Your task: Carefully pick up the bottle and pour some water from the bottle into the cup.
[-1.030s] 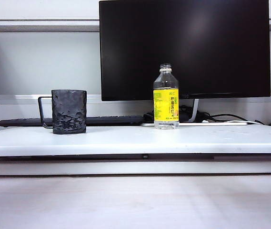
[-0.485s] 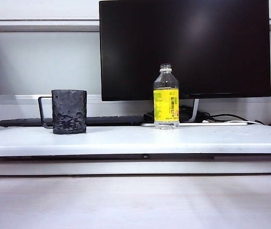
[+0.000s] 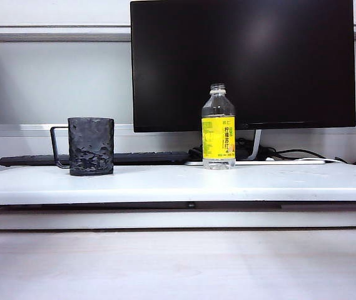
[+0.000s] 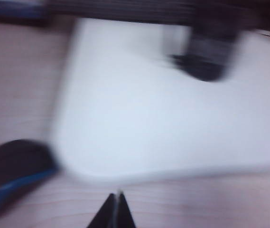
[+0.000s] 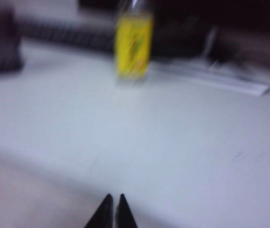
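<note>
Your left claw (image 4: pixel 116 209) is clenched: in the left wrist view its two dark tips meet in a narrow point, with nothing between them. It hangs over the pale wood-toned surface, short of the rounded edge of the white bench (image 4: pixel 153 109). That picture is badly blurred; past the white surface you can make out a dark smear that is the cup (image 4: pixel 209 52), well apart from the claw, and a dark and blue shape (image 4: pixel 11 171) off to one side that you cannot identify.

Your right claw (image 5: pixel 112 209) is also drawn together and holds nothing, its tips all but touching in the right wrist view. It sits back from the bench, and the bottle (image 5: pixel 134 45) stands upright far ahead of it, yellow label showing through the blur.

In the exterior view neither claw appears. The bottle (image 3: pixel 218 128) stands upright and capless on the bench (image 3: pixel 165 184), a little right of centre, in front of the black monitor (image 3: pixel 243 62). Whether there is water inside you cannot tell. The cup (image 3: pixel 91 145) stands upright to the left, well apart from the bottle, its thin handle pointing left. A dark keyboard (image 3: pixel 146 157) lies behind them, and cables (image 3: pixel 290 153) trail at the right.
</note>
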Controlling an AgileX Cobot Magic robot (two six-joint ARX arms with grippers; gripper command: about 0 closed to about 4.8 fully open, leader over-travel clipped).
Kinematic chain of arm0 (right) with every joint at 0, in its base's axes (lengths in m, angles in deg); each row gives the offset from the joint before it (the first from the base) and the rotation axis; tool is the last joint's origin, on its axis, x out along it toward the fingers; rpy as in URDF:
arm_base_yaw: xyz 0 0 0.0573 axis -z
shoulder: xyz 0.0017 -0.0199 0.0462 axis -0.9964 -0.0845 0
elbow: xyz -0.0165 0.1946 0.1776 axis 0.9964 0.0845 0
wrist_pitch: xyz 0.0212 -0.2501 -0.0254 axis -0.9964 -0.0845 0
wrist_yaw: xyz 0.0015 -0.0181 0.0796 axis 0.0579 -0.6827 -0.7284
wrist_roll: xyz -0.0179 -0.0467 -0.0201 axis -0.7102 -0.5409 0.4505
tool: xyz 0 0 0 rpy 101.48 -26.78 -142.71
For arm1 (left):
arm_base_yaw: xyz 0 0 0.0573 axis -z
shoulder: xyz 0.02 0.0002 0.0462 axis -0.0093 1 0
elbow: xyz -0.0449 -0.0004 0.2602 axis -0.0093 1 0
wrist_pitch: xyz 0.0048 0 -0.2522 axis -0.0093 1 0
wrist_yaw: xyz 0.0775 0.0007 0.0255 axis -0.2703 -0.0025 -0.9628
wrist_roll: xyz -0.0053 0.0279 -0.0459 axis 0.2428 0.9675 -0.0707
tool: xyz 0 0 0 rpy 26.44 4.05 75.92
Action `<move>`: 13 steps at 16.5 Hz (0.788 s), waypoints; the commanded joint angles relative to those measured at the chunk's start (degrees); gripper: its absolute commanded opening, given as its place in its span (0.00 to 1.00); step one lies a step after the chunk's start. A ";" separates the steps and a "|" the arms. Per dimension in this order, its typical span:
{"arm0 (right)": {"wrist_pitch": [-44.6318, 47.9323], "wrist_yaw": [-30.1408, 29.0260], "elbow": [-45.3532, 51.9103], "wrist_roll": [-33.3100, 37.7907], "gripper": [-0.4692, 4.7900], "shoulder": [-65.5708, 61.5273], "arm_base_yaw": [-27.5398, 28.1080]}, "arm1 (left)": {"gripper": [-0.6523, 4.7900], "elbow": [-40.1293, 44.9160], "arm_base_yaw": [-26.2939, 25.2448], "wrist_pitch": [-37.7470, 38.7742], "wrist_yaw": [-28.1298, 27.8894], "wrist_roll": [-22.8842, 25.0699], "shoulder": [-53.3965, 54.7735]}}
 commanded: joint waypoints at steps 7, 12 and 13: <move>5.01 0.22 0.00 0.22 0.13 4.44 13.99 | 0.11 4.11 -10.62 -8.44 0.09 0.02 0.00; 2.93 0.22 0.22 0.22 0.13 4.44 13.46 | 0.11 4.55 -10.67 -9.55 0.07 0.02 0.00; 0.92 0.22 0.22 0.20 0.13 4.44 13.57 | 0.11 4.55 -10.67 -9.57 0.07 0.02 0.00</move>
